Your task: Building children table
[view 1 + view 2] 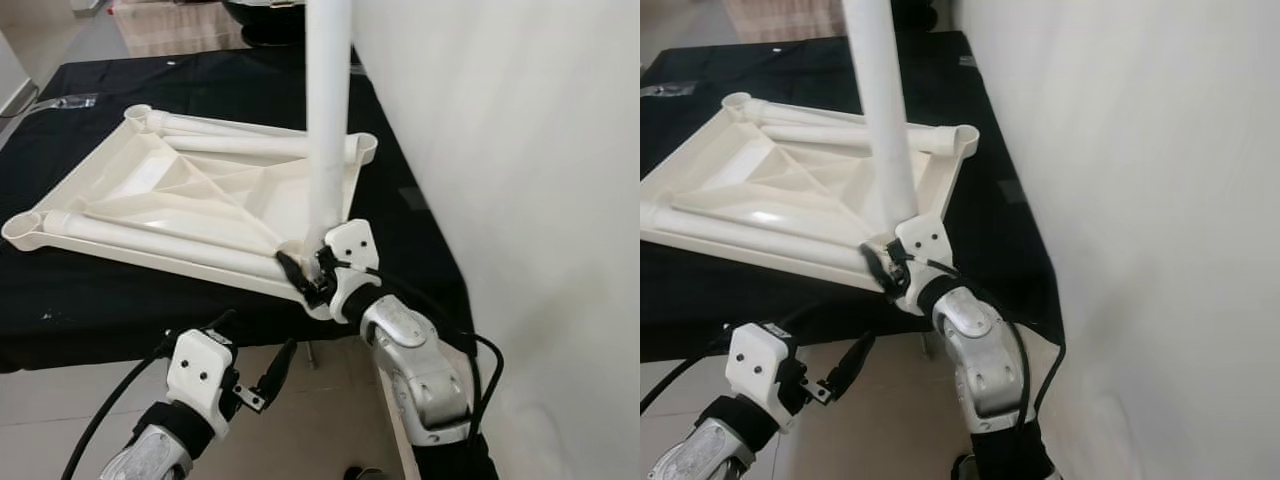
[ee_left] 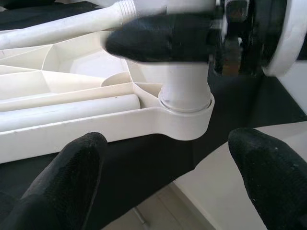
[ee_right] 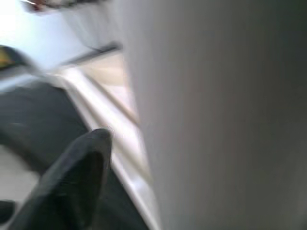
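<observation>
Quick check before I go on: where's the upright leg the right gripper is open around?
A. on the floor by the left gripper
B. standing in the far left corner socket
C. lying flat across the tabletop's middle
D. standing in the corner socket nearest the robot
D: the leg stands upright in the near corner socket of the upturned tabletop, with the right gripper open around its base.

Black-draped table (image 1: 120, 300) beside a plain white wall (image 1: 540, 150), pale tiled floor (image 1: 60, 410) below
</observation>
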